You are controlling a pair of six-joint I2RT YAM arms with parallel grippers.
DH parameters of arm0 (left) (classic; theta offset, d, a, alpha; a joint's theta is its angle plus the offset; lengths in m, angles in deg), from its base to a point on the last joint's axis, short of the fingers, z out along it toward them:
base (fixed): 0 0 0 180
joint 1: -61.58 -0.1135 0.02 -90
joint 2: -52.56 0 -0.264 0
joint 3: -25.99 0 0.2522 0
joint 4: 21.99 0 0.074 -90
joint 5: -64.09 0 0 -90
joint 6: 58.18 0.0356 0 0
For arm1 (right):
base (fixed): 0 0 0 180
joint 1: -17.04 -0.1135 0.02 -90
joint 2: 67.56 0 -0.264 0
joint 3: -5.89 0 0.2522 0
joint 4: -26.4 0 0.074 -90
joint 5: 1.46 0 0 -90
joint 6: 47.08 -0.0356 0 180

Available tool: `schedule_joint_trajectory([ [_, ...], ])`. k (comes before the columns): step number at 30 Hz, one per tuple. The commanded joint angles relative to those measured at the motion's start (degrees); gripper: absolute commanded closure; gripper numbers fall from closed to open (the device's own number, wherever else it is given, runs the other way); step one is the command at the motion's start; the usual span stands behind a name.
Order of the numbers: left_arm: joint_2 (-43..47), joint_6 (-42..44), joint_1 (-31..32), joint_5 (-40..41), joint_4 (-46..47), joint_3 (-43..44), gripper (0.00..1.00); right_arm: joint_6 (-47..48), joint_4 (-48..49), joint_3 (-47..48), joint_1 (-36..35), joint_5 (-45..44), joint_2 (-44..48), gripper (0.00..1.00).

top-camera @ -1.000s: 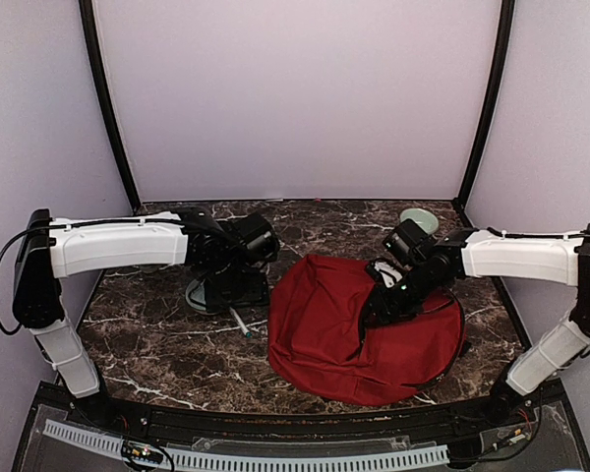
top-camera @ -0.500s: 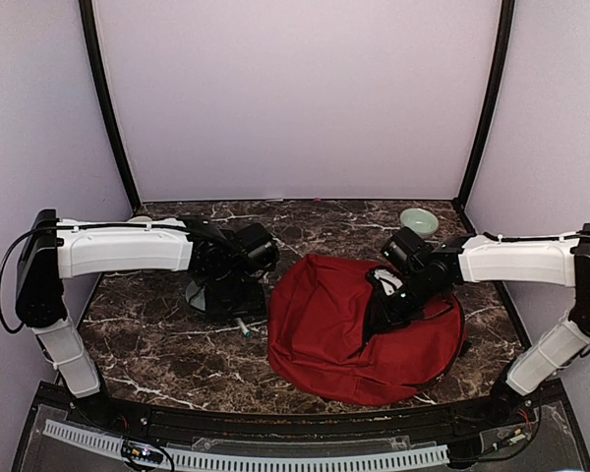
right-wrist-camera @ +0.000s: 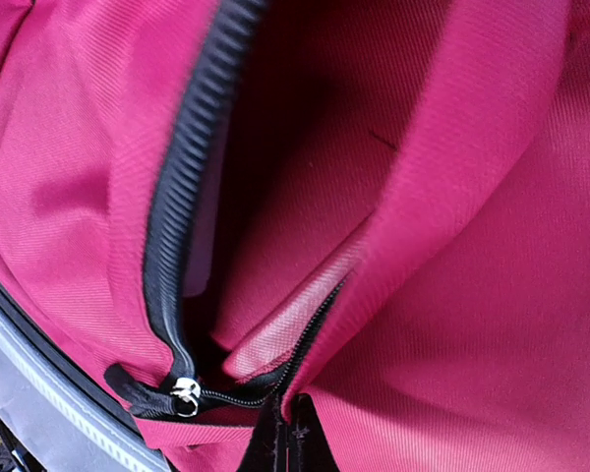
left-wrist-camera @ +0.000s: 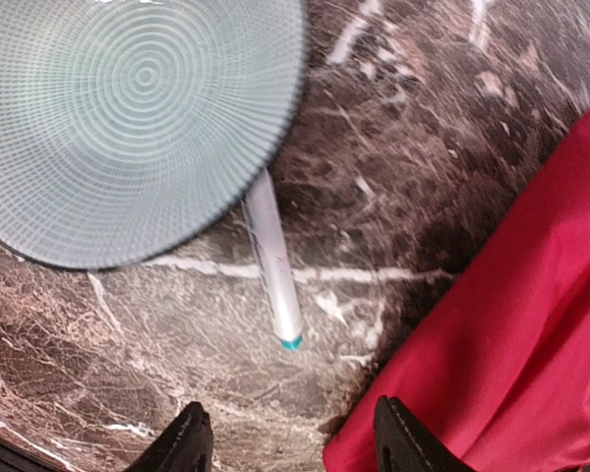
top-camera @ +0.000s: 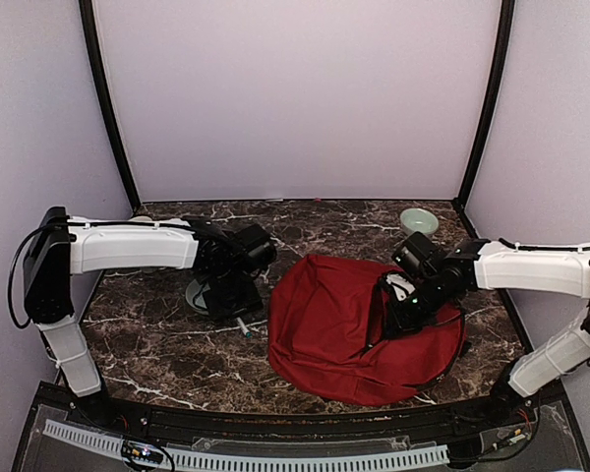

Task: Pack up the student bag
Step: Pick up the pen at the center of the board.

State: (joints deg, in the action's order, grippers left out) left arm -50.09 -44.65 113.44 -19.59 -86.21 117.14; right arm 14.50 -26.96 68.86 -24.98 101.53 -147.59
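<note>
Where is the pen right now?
In the left wrist view, the pen lies on the table, one end hidden by the round plate, left of the red bag.

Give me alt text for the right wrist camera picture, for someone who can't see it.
The right gripper, shut, pinches an edge of the dark-red student bag beside its open black zipper, with the shadowed interior showing between. A silver zipper pull sits at the lower left.

Readable text: none in any view.
pen (left-wrist-camera: 272, 265): faint marks on barrel, too blurred to read.
student bag (top-camera: 315, 324): no legible label.
</note>
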Motion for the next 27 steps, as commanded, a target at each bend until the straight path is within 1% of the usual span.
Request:
schedule_joint_trajectory([
  [1,0.58,-11.2,-1.42,-0.45,0.71,-2.7,0.45,-1.16,-4.12,-2.09,-0.3,-0.81,1.84,1.0],
  [4,-0.68,-13.96,-1.9,-0.55,1.67,-3.02,0.47,-1.36,-4.13,-3.13,-0.37,-0.41,3.01,1.0],
  [7,-2.68,-13.64,-2.26,-0.68,3.1,-2.52,0.48,-1.37,-4.37,-3.41,-0.34,-0.55,3.87,1.0],
  [11,-4.56,-10.7,-2.7,-2.74,11.59,-4.63,0.51,-1.05,-4.54,-3.24,-0.34,-0.92,5.38,0.95],
  [12,-5.35,-10.81,-2.8,-3.59,12.74,-5.02,0.53,-0.88,-4.47,-3.21,-0.3,-0.76,5.79,0.93],
  [15,-7.32,-11.26,-2.81,-4.9,11.97,-5.18,0.55,-0.42,-4.88,-2.96,-0.26,-0.76,7.02,0.89],
  [18,-7.58,-11.14,-2.97,-4.33,11.96,-5.91,0.58,-0.08,-5.95,-2.44,-0.26,-1.57,8.19,0.87],
  [24,-7.91,-9.58,-3.46,-3.79,12.5,-6.96,0.67,0.55,-8.87,-0.85,0.24,-2.61,11.91,0.85],
  [26,-7.92,-9.21,-3.73,-3.68,12.28,-7.23,0.74,0.69,-10.03,-0.26,0.45,-2.87,12.76,0.84],
  [27,-7.87,-8.71,-3.77,-3.49,12.37,-7.18,0.79,0.92,-10.42,0.1,0.52,-2.9,13.13,0.84],
])
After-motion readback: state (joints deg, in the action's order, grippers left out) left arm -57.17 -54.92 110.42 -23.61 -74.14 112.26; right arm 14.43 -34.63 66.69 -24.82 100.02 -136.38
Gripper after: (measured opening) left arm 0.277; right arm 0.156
